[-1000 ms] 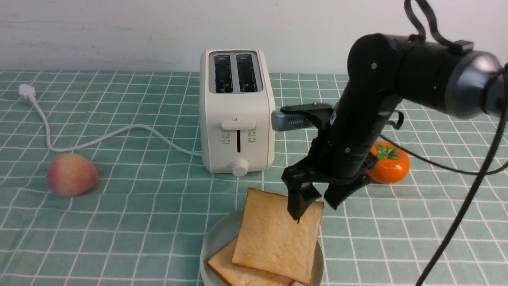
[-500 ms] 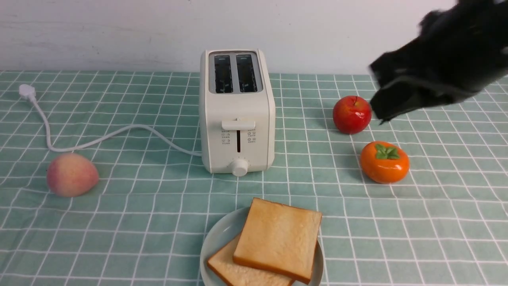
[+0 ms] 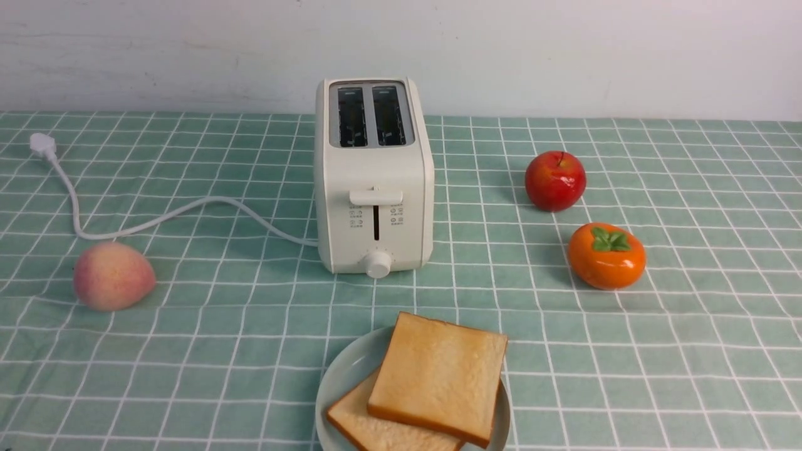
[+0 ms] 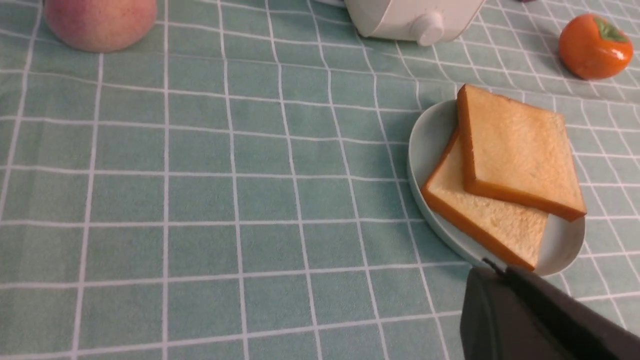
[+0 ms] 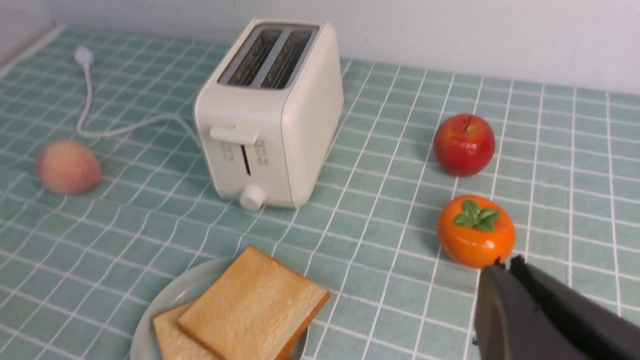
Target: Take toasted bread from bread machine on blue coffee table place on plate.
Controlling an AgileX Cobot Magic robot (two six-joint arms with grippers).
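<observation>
Both toast slices [image 3: 438,379] stacked on plate [image 3: 343,376] at counter's near edge; toaster [image 3: 374,188] slots empty. Task looks done: park arms clear, no nudging plate. Left gripper [image 4: 545,320] and right gripper [image 5: 545,315] are both closed.

Only 2 dark finger ends of the robot show, 1 per wrist camera. The left gripper [image 4: 496,272] hangs on the robot's side of the plate [image 4: 425,150], its black tip well above the table and gripping nothing. The right gripper [image 5: 502,265] sits well off to the plate's right, clear of it. On each, the fingers run out of frame, but the jaws are closed
</observation>
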